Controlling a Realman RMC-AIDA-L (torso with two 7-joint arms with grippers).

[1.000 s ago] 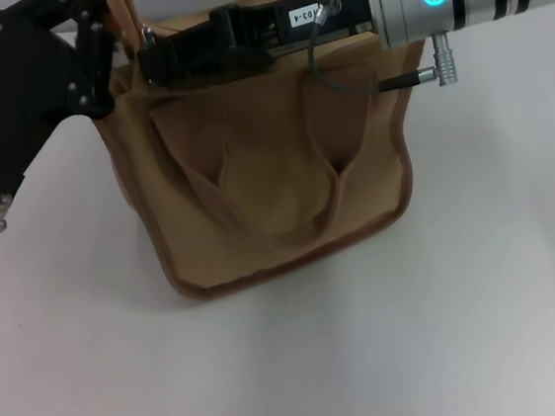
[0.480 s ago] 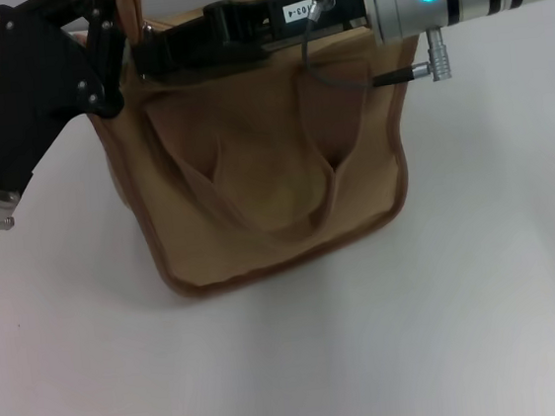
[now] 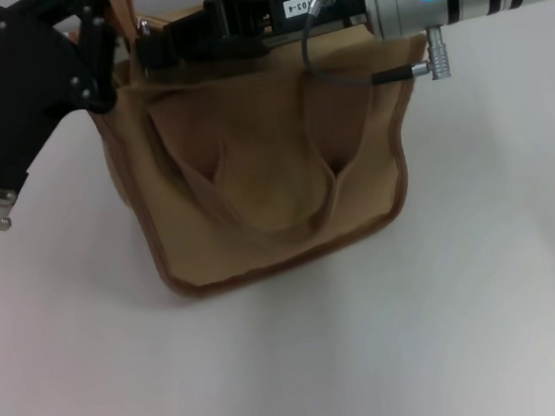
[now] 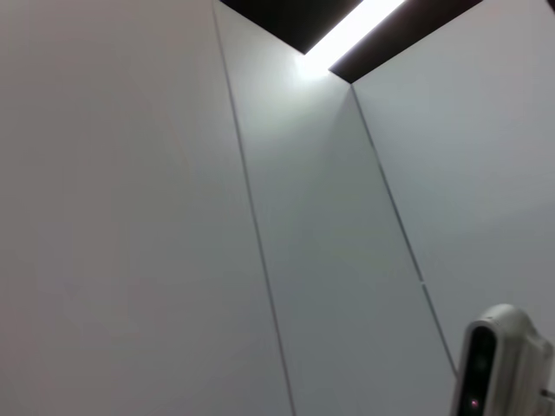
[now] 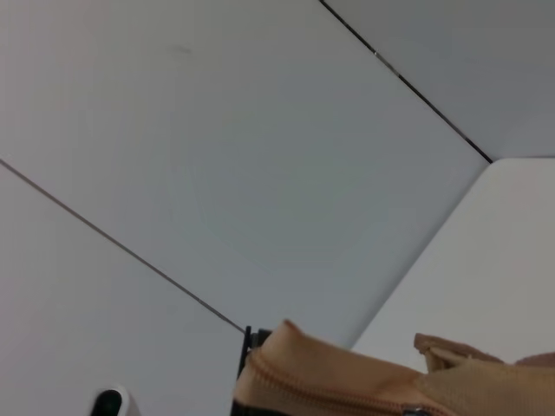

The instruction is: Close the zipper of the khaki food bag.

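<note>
The khaki food bag (image 3: 273, 169) stands on the white table with its front pocket and one looped handle facing me. My left gripper (image 3: 102, 48) is at the bag's top left corner, beside a tan strap that rises there. My right gripper (image 3: 157, 50) reaches from the right along the bag's top panel, and its tip is near the left end. The arm hides most of the zipper in the head view. A small shiny bit (image 3: 144, 26) shows by the right gripper's tip. The right wrist view shows a stretch of the zipper (image 5: 329, 392) on the bag's top edge (image 5: 347, 368).
The white table (image 3: 373, 357) spreads around the bag. A grey cable with a metal plug (image 3: 435, 57) hangs from my right arm over the bag's top right corner. The left wrist view shows only wall panels, a bright ceiling light and a white device (image 4: 499, 364).
My right gripper has shifted a little farther along the bag's top towards its left end. The left gripper has barely moved. The bag stays in place.
</note>
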